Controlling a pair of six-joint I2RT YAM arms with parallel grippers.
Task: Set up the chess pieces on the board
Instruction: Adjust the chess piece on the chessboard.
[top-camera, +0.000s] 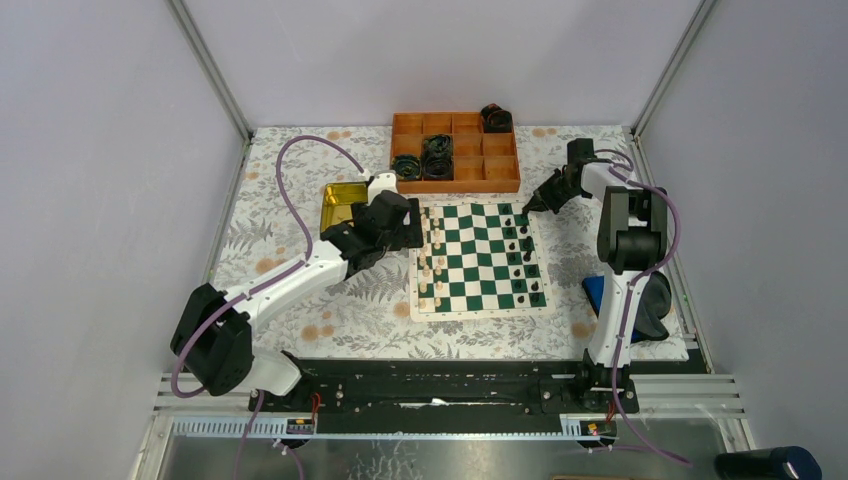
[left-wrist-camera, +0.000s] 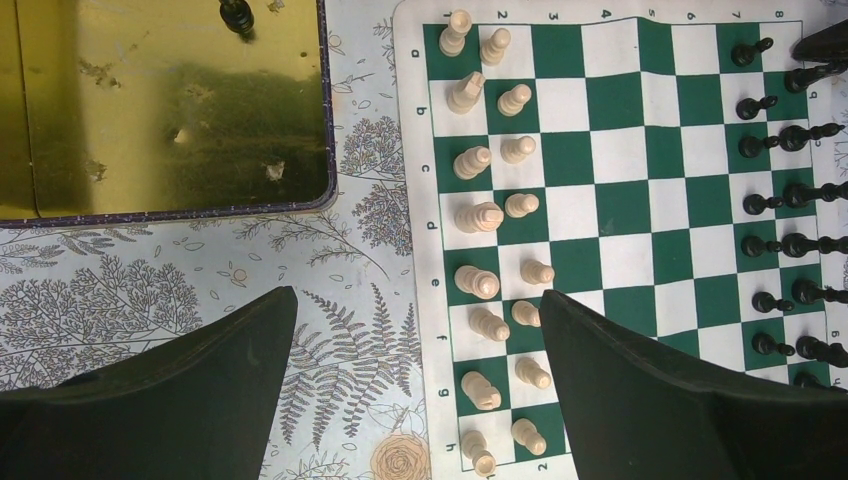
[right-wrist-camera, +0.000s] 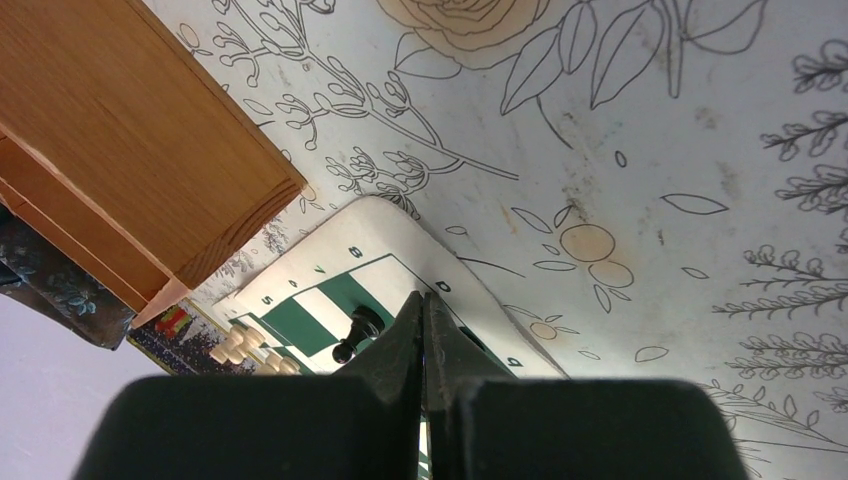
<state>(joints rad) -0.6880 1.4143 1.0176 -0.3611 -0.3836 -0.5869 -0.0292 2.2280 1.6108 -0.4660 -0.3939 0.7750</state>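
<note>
The green and white board (top-camera: 480, 312) lies mid-table. Cream-white pieces (top-camera: 432, 262) fill its two left files, also seen in the left wrist view (left-wrist-camera: 478, 216). Black pieces (top-camera: 525, 262) stand along its two right files (left-wrist-camera: 760, 205). One black piece (left-wrist-camera: 236, 14) lies in the yellow tin (left-wrist-camera: 170, 120). My left gripper (left-wrist-camera: 418, 293) is open and empty above the board's left border (top-camera: 408, 228). My right gripper (right-wrist-camera: 423, 297) is shut with nothing visible in it, tips at the board's far right corner (top-camera: 527, 207), beside a black pawn (right-wrist-camera: 358, 330).
The orange compartment tray (top-camera: 455, 183) stands behind the board with dark cable coils (top-camera: 437, 155) in it; its corner shows in the right wrist view (right-wrist-camera: 130, 130). The yellow tin (top-camera: 340, 205) sits left of the board. A blue and black object (top-camera: 595, 292) lies by the right arm's base.
</note>
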